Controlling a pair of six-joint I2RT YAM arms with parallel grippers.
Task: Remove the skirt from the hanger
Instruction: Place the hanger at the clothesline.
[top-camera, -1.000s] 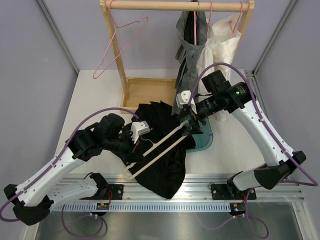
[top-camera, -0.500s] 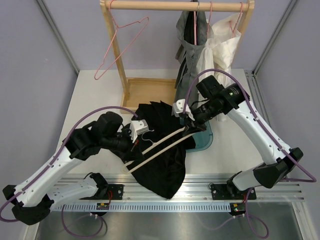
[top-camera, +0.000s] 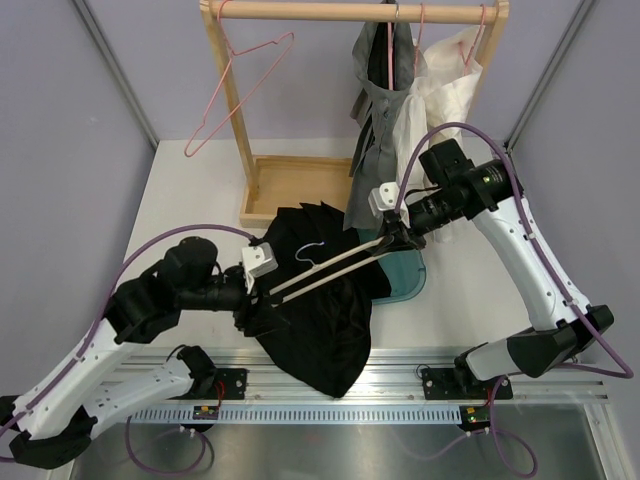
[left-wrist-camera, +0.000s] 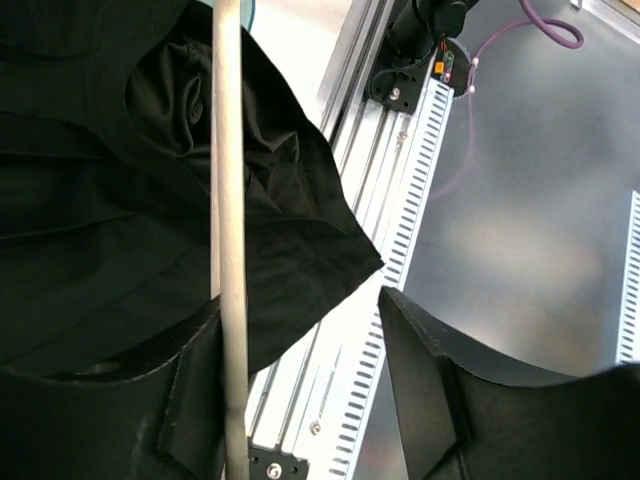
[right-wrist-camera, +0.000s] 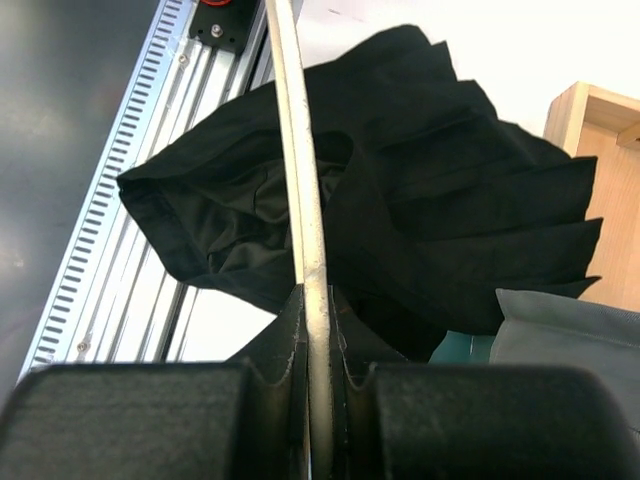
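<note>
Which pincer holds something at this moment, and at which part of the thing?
The right pincer is shut on the pale hanger, at one end of its bar. The left pincer is open; the bar runs beside one finger, ungripped.

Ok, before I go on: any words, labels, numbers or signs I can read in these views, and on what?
No text can be read in any view.
Small coloured tag below the left arm's base: too small to read.
Matching tag below the right arm's base: too small to read.
The skirt, hanger and wooden rack: no print visible.
</note>
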